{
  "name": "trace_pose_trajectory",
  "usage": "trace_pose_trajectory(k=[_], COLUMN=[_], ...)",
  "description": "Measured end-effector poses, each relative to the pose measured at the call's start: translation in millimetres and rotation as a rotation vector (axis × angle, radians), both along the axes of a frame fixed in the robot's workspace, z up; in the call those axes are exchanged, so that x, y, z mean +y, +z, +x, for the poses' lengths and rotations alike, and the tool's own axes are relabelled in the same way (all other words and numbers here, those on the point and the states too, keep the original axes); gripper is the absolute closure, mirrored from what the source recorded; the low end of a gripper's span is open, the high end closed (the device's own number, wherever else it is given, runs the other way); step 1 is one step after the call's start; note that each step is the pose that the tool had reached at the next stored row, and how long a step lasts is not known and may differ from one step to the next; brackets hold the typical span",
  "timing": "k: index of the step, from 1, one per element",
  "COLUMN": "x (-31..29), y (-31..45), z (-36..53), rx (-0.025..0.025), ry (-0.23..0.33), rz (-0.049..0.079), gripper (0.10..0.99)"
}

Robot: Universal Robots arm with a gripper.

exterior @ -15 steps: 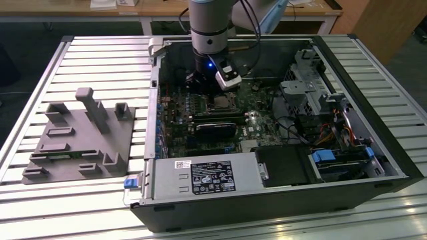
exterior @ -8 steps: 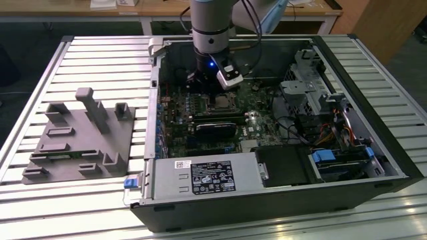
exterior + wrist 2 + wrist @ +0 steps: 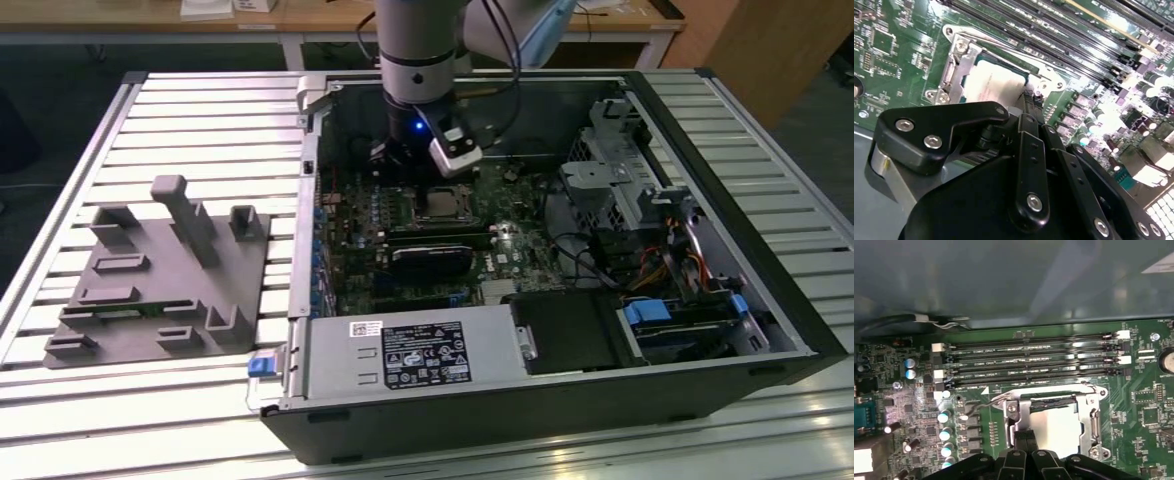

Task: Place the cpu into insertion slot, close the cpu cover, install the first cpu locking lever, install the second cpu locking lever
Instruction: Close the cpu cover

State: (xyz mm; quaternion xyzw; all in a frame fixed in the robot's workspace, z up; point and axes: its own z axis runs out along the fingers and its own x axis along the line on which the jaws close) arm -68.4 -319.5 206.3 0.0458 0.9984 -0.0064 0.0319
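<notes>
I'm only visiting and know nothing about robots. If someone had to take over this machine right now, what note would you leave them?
Gripper: shut, tips down at the edge of the small square silver-rimmed insertion slot in the green circuit board; whether it grips anything I cannot tell.
Pale silver-beige square cpu: seated in the slot.
Thin grey metal cpu cover frame: lying flat over the chip.
Done: chip placed, cover closed.
Left: the locking levers. One thin wire lever juts out beside the socket, seemingly unlatched; the other's state I cannot tell.
</notes>
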Motion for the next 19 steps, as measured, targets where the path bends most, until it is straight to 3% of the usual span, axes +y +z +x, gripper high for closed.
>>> trace_pose_trajectory(k=[10,19], x=[0.0,0.0], y=[-5.9,-6.0], z=[-2.5,3.5], rx=[-0.0006,-0.0008], ry=[0.0,0.0], rz=[0.0,0.0], gripper=[0.98,0.98])
